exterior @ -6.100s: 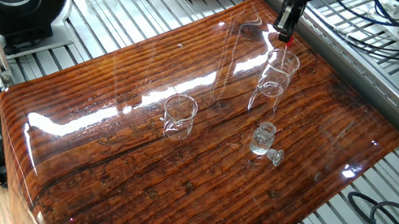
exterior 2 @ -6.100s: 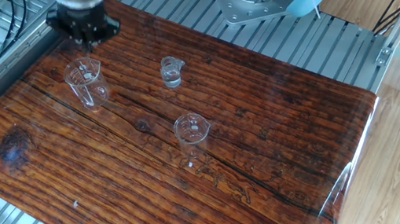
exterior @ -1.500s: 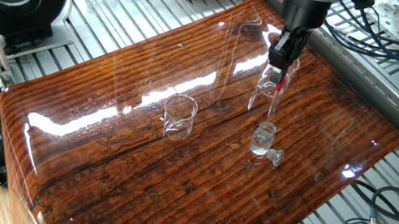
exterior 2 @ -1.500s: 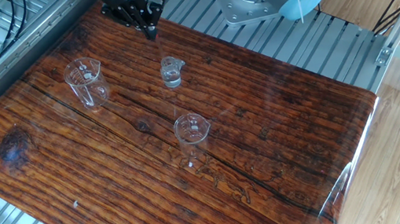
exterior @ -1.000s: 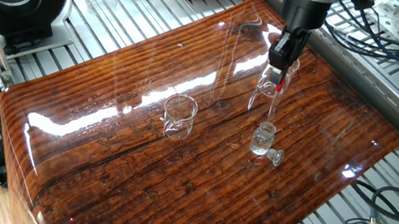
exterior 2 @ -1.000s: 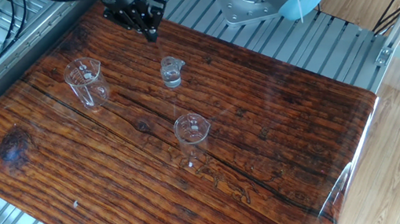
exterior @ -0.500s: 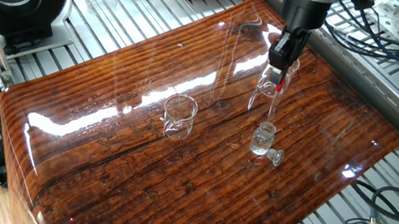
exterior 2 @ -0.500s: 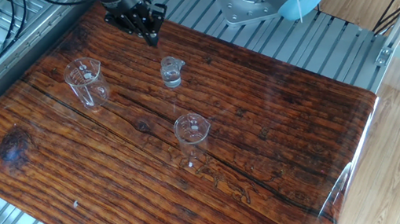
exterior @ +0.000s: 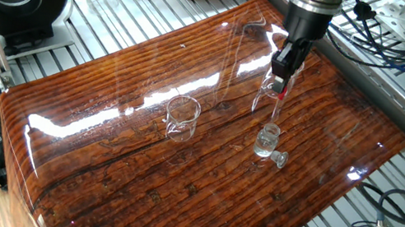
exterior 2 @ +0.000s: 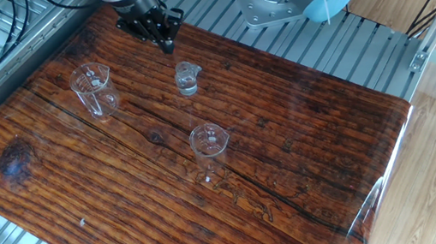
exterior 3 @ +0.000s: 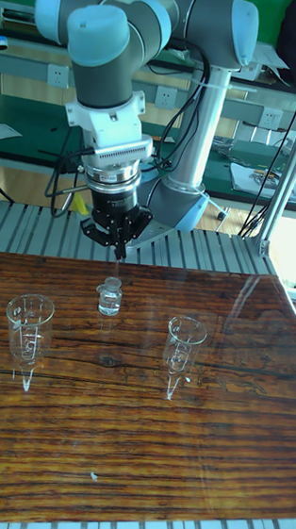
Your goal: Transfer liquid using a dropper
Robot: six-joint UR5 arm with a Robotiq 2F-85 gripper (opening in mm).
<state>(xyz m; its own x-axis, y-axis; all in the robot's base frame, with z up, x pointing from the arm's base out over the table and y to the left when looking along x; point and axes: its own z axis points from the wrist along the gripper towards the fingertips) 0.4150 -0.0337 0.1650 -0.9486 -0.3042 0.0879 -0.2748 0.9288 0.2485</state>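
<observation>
My gripper (exterior: 281, 77) is shut on the dropper (exterior: 280, 90), pinching it at its red bulb. The slim clear tube hangs straight down toward the mouth of a small open glass bottle (exterior: 266, 140). In the other fixed view the gripper (exterior 2: 165, 40) hovers just behind and above that bottle (exterior 2: 186, 78). The tall fixed view shows the gripper (exterior 3: 118, 244) directly over the bottle (exterior 3: 110, 298), the tube's tip near its neck. The liquid is too clear to make out.
The bottle's stopper (exterior: 280, 159) lies beside it. A tall conical glass (exterior 2: 93, 89) stands at the far side of the wooden table (exterior: 131, 184), and a short glass (exterior 2: 209, 145) beaker near the middle. Metal rails and cables surround the table.
The gripper carried the dropper from over the tall glass at the far side to above the small bottle. In the last second it has edged slightly lower toward the bottle.
</observation>
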